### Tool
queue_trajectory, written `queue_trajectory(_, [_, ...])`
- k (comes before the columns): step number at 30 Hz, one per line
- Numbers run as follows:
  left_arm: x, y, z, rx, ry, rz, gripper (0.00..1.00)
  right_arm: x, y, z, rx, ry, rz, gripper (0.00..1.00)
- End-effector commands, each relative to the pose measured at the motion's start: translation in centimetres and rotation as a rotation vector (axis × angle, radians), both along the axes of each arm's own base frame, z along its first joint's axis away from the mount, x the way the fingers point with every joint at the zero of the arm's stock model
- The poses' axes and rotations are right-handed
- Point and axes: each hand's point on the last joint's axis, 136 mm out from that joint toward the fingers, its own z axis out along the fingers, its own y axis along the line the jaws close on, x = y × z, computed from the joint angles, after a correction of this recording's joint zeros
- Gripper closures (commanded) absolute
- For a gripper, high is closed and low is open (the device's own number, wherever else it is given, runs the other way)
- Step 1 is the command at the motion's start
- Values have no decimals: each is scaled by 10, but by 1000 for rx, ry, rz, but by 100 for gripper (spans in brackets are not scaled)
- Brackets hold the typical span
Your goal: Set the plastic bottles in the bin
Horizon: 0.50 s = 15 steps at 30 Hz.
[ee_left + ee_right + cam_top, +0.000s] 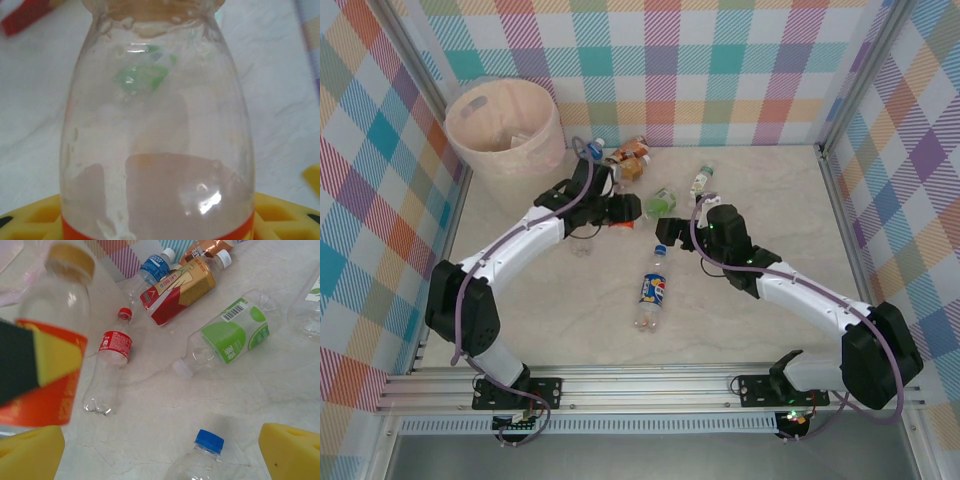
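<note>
The left gripper (620, 212) is clamped across the orange-label bottle (157, 140), with the cap pointed away from the wrist. The bin (525, 150) is found near, back-left of it, on this arm's side. The right gripper (160, 452) is held wide open over a blue-capped bottle (209, 441).

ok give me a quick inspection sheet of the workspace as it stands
surface: pale marbled tabletop, bare in front of the arm bases
job's things: bin upright in the far left corner, clear liner in it; orange-label bottle in a grasp; lying loose are the blue-label bottle, green-label bottle, red-cap bottle and red-and-gold bottle
clutter: nothing seen
grippers: left tool shut on the orange-label bottle; right tool open, over the cap end of the blue-label bottle
cables: purplish cables loop along both arms
surroundings: checked walls on three sides, metal rail at the near edge
</note>
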Motion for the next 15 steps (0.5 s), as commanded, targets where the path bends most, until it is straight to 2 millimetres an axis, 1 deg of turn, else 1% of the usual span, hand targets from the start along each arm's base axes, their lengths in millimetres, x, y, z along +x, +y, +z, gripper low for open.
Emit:
queue_trajectory(1, [17,-5,64,-115,-141,3,49,4,9,19,25,-73,32,0])
queue_trajectory(4, [28,-4,90,-149,-202,20,49,4,9,21,26,-82,34,0])
queue_trajectory(8, [40,3,127,-196,-300,70,49,6,11,24,30,-90,37,0])
queue_trajectory(9, [42,7,133,-195,-316,85,49,6,11,24,31,-91,37,0])
queue_trajectory(10, [46,10,151,-212,-373,104,49,6,12,24,29,-90,39,0])
queue_trajectory(11, [49,16,161,-211,-404,127,49,7,12,24,27,-89,39,0])
queue_trajectory(15, [55,42,195,-194,-514,233,49,8,14,25,27,-92,45,0])
